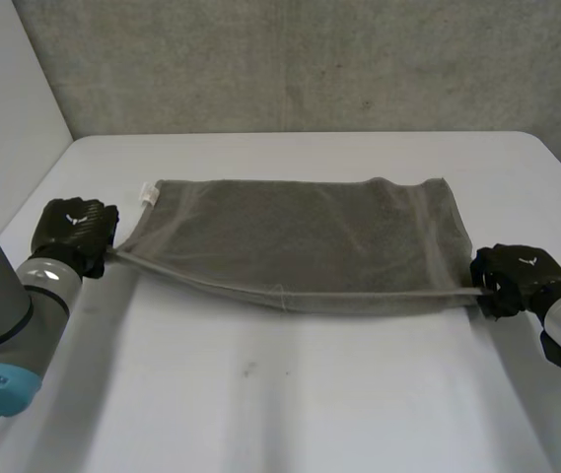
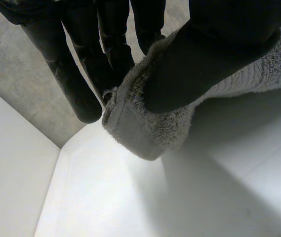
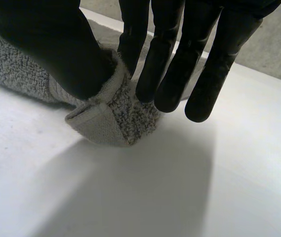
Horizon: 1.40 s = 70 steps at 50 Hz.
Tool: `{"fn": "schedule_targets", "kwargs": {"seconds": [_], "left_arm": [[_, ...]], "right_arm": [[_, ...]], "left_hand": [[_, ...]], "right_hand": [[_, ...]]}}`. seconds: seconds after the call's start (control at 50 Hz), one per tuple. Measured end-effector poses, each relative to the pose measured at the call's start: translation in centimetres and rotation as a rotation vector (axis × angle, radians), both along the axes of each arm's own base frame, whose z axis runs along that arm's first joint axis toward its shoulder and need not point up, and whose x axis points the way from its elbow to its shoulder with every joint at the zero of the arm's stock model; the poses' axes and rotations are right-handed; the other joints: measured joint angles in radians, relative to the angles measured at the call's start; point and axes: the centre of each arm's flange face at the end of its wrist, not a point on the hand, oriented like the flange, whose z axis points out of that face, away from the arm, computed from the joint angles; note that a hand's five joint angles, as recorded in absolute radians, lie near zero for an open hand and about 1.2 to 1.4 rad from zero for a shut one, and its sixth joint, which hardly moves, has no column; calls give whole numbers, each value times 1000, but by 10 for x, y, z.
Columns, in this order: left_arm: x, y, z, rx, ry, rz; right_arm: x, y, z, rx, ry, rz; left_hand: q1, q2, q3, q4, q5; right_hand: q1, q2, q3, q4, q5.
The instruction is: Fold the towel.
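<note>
We had a plain white table (image 1: 310, 404) in front of us, matte top, with a rounded corner out at about 2 o'clock. Behind it at 12 o'clock stood a rough grey concrete wall (image 1: 310, 59), all speckled, running along the table's whole far edge. Over at 10 o'clock a smooth white side panel (image 1: 4, 99) met that wall in a corner, with the table's edge right beside it. The only blemish we spotted was a small dark speck (image 1: 248, 370) on the tabletop, roughly 7 o'clock from the middle. The left wrist view caught that same corner of concrete, panel and table too.
</note>
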Motion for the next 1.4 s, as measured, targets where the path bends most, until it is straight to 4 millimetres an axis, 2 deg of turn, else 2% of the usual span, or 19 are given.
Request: {"fn": "schedule_targets", "kwargs": {"seconds": [0.06, 0.2, 0.22, 0.3, 0.48, 0.52, 0.54, 0.64, 0.72, 0.84, 0.88, 1.02, 1.06, 1.1, 1.16, 1.28, 1.36, 1.38, 1.4], "left_arm": [[0, 2, -1, 14, -6, -2], [3, 19, -3, 104, -41, -9], [5, 28, -2, 145, -56, -11], [13, 52, 9, 225, -84, -4], [39, 92, 43, 275, -137, 40], [41, 98, 47, 279, -147, 38], [42, 101, 49, 281, -152, 32], [39, 102, 49, 282, -149, -4], [34, 88, 44, 277, -141, -31], [20, 46, 28, 247, -136, -62], [13, 21, 20, 214, -135, -65], [-1, -48, -5, 99, -147, 12], [-2, -53, -7, 90, -149, 21], [-9, -70, -17, 57, -152, 40], [-15, -82, -24, 25, -148, 39], [-26, -96, -33, -35, -134, 23], [-33, -101, -41, -62, -125, -4], [-34, -101, -43, -64, -124, -11], [-36, -101, -46, -67, -123, -20]], "right_arm": [[0, -1, 4, -15, 11, 2], [0, 6, 33, -77, 81, 33], [0, 12, 46, -93, 126, 53], [-3, 36, 70, -51, 280, 122], [-14, 89, 99, 174, 547, 338], [-15, 91, 101, 181, 554, 347], [-18, 98, 110, 200, 576, 373], [-20, 94, 117, 176, 572, 371], [-19, 80, 115, 138, 547, 353], [-4, 31, 95, 76, 498, 308], [9, 10, 84, 41, 503, 289], [42, -41, 55, -73, 537, 227], [44, -45, 51, -83, 538, 222], [56, -63, 40, -133, 537, 205], [65, -76, 30, -185, 534, 188], [73, -96, 18, -267, 546, 142], [76, -104, 11, -305, 559, 121], [77, -105, 10, -312, 561, 120], [80, -107, 9, -326, 564, 118]], "left_hand": [[0, 0, 0, 0, 0], [0, 0, 0, 0, 0], [0, 0, 0, 0, 0], [0, 0, 0, 0, 0], [0, 0, 0, 0, 0], [0, 0, 0, 0, 0], [0, 0, 0, 0, 0], [0, 0, 0, 0, 0], [0, 0, 0, 0, 0], [0, 0, 0, 0, 0], [2, 0, 0, 0, 0], [2, 0, 0, 0, 0], [2, 0, 0, 0, 0], [2, 0, 0, 0, 0], [2, 0, 0, 0, 0], [2, 1, 0, 0, 0], [4, -3, -4, 0, 0], [-98, -127, -125, -127, -105], [-261, -273, -267, -272, -243]], "right_hand": [[0, 0, 0, 2, 4], [0, 0, 0, 3, 6], [0, 0, 0, 3, 12], [0, 0, 0, 3, 18], [0, 0, 0, 3, 21], [0, 0, 0, 3, 21], [0, 0, 0, 3, 21], [0, 0, 0, 3, 22], [0, 0, 0, 3, 23], [1, 0, 0, 3, 24], [1, 0, 0, 3, 24], [1, 0, 0, 3, 24], [1, 0, 0, 3, 24], [1, 0, 0, 3, 24], [1, 0, 0, 3, 24], [1, 0, 0, 3, 24], [-311, -394, -398, -399, -333], [-587, -690, -676, -677, -610], [-700, -852, -852, -854, -789]]}}
